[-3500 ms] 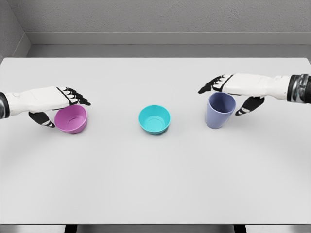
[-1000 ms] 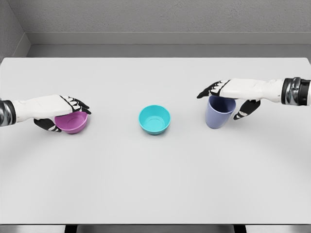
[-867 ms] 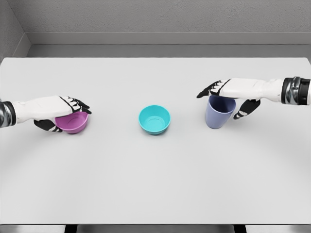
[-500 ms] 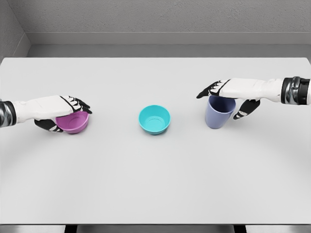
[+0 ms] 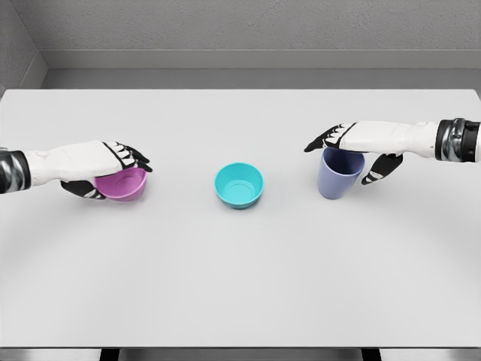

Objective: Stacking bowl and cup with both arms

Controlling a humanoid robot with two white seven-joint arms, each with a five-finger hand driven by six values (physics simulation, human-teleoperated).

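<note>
A pink bowl (image 5: pixel 126 186) sits at the left of the white table (image 5: pixel 240 286), held just above it or on it, I cannot tell which. My left hand (image 5: pixel 119 177) is shut on it, fingers over the far rim and thumb under the near left side. A teal bowl (image 5: pixel 239 185) stands upright in the middle, untouched. To the right stands a purple cup (image 5: pixel 340 174). My right hand (image 5: pixel 340 160) grips it from above, fingers (image 5: pixel 325 140) stretched across the rim and the thumb (image 5: pixel 378 167) against its right side.
The table's back edge stops short of a grey wall (image 5: pixel 240 30). Wide bare tabletop lies in front of the three vessels and between them.
My left hand has carried the pink bowl a little to the right, toward the teal bowl. The right hand lowered onto the cup earlier and has since stayed still.
</note>
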